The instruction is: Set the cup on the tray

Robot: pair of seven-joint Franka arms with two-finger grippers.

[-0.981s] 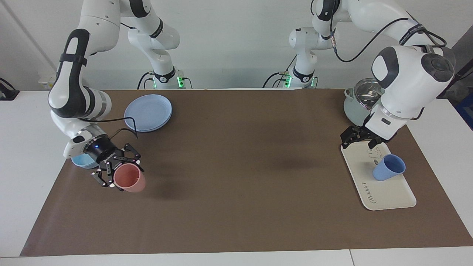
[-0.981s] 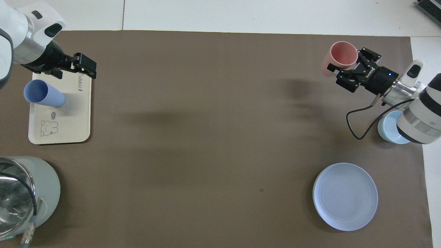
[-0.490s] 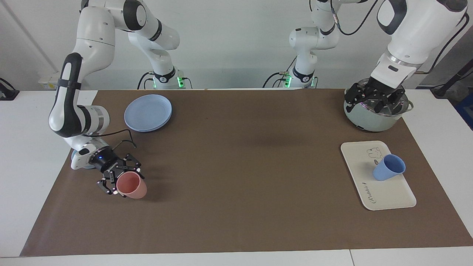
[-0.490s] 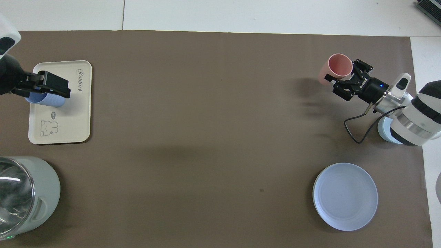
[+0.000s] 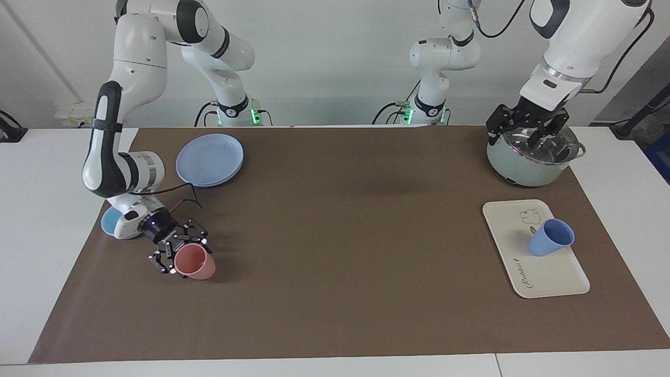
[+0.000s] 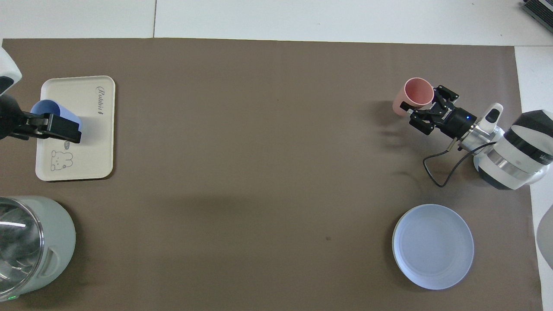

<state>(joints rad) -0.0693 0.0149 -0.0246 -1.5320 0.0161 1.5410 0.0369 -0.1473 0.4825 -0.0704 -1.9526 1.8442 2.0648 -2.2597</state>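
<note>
1. The cup (image 5: pixel 550 237) stood upright on the tray (image 5: pixel 544 272), at the left arm's end.
2. Left gripper (image 5: pixel 526 124) hung over the tray, fingers spread, holding nothing.
3. Right gripper (image 5: pixel 178 251) gripped the pink cup (image 5: pixel 194 263), apparently touching the mat.

Brown mat (image 5: pixel 340 235) covering the white table (image 5: pixel 42 209), pink cup (image 5: pixel 194 263) toward the right arm's end, round blue plate (image 5: pixel 210 159) nearer the robots, small light-blue bowl (image 5: pixel 109 222) beside it, pale green pot (image 5: pixel 526 159) with glass lid toward the left arm's end
</note>
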